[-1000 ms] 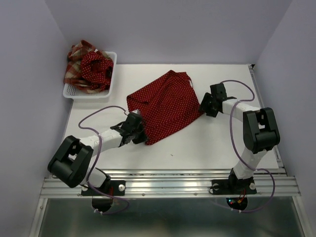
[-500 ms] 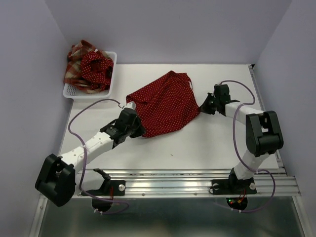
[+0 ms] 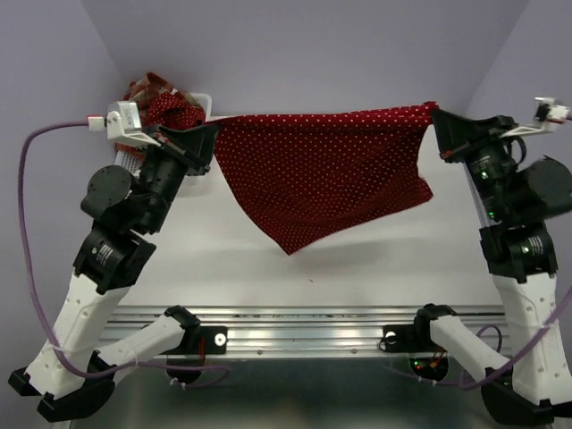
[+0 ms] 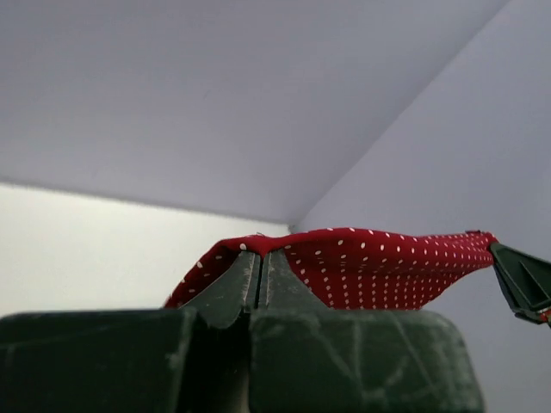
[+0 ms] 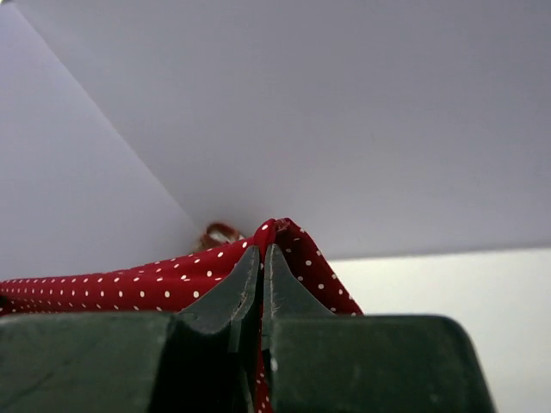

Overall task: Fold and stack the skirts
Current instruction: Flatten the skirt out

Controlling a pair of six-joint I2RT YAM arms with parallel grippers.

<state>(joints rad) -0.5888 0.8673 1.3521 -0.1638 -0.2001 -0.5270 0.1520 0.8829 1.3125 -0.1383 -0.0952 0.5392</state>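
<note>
High above the tabletop (image 3: 384, 259), the polka-dot skirt (image 3: 322, 170) now hangs stretched between the two arms. Its top edge is pulled nearly straight from left to right, and its lower corner droops toward the near side, clear of the surface. A second ago it lay rumpled on the tabletop, with the left tool already pinching its near-left edge and the right tool standing parted beside its right corner. Since then the right one has closed and both arms have risen. The left tool (image 3: 208, 134) is clamped tight on the skirt's left corner, and the right tool (image 3: 438, 118) is clamped just as tightly on the right corner. Each wrist view shows dotted cloth nipped between its closed jaws. The plaid skirt (image 3: 143, 88) and the second dotted skirt (image 3: 174, 109) sit heaped in the white basket (image 3: 202, 96) at the far left. By the look of it, this skirt is being spread out for laying flat, and no fold has been made yet.
</note>
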